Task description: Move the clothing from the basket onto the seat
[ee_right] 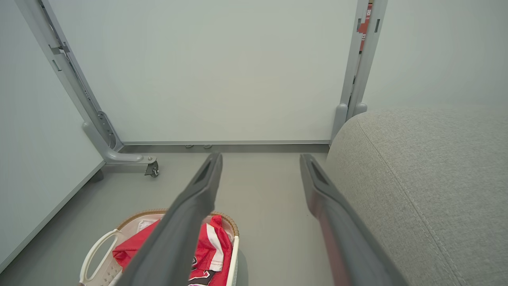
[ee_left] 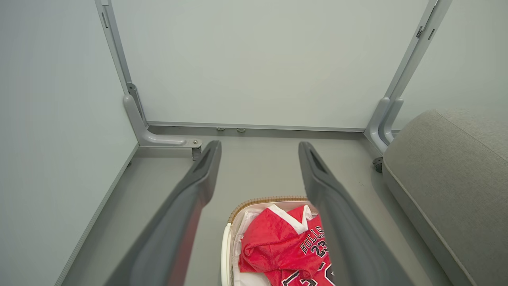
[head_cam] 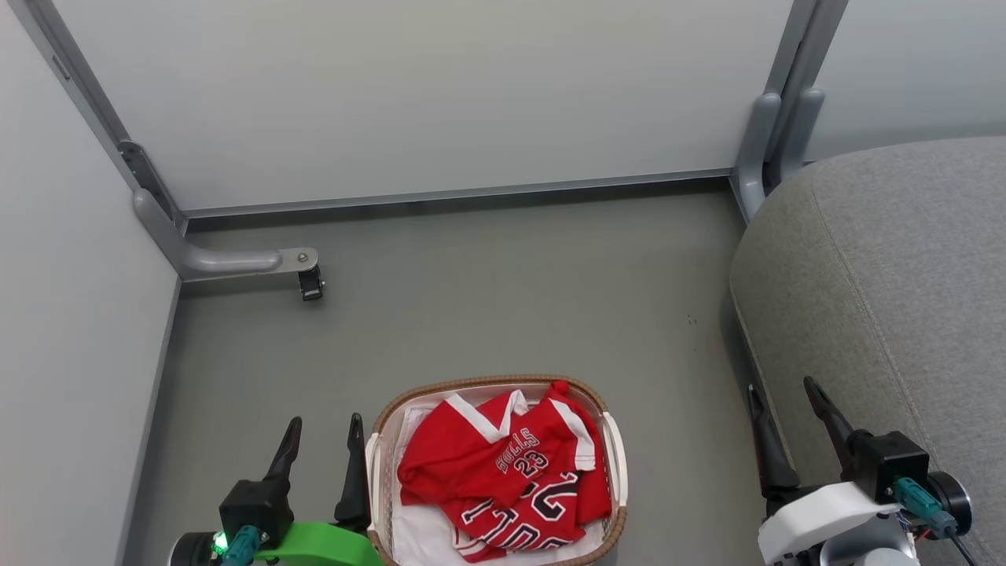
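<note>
The clothing (head_cam: 503,464) lies heaped in the basket (head_cam: 487,382), which stands on the floor (head_cam: 511,291) at the near edge of the head view, between the two arms. Nothing has reached the seat (head_cam: 904,275), which rises along the floor's right side. The left gripper (head_cam: 325,420) hangs with its jaws wide apart and empty, its inner finger just beside the basket's left handle. The right gripper (head_cam: 781,387) is likewise spread and empty, close against the seat's front edge.

Several things could go wrong from here. The red fabric rests directly on the white liner (head_cam: 416,542), so a deep pinch would likely catch both and drag the liner out, or lift the light basket with it. A finger coming down on the woven rim or a handle could shove or tip the basket across the floor. The garments overlap, so one grasp may bring up only part of the pile or let a trailing piece drop to the floor. The seat's rounded edge could let cloth slide off if it is released too near the edge.
</note>
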You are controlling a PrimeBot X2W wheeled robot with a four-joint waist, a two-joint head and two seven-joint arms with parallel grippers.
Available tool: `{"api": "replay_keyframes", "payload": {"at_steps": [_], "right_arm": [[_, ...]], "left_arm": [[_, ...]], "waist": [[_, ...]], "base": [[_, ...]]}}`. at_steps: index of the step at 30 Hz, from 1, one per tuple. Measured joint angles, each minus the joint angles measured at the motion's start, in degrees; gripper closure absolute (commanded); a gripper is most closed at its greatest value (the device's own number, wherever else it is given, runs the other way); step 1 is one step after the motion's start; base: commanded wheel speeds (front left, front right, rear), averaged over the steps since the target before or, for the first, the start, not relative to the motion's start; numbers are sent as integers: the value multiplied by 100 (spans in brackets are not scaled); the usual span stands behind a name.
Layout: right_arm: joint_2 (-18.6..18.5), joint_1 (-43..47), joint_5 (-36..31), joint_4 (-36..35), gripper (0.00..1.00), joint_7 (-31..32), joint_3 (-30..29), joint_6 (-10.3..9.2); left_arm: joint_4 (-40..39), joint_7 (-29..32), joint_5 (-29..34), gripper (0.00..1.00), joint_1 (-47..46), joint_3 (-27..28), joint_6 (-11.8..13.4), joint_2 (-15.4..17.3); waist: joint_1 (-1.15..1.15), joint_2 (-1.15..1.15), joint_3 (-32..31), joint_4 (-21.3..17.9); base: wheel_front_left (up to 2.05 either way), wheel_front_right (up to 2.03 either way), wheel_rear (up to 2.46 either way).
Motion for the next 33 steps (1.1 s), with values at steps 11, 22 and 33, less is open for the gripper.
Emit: {"api": "replay_keyframes", "payload": {"at_steps": [11, 22, 33], "right_arm": [[-1, 0, 2, 7, 0, -1, 0, 0], [-2, -8, 11, -116, 0, -1, -14, 0], [-4, -607, 31, -500, 0, -2, -377, 0]], "left_arm": [[86, -1, -11, 0, -4, -8, 5, 1], [82, -1, 9, 0, -35, -98, -26, 2], [523, -4, 500, 0, -1241, -723, -341, 3]], "waist": [[0, 0, 5, -3], [0, 0, 115, -10], [0, 0, 863, -94]], "base": [[0, 0, 0], [0, 0, 0], [0, 0, 0]]}}
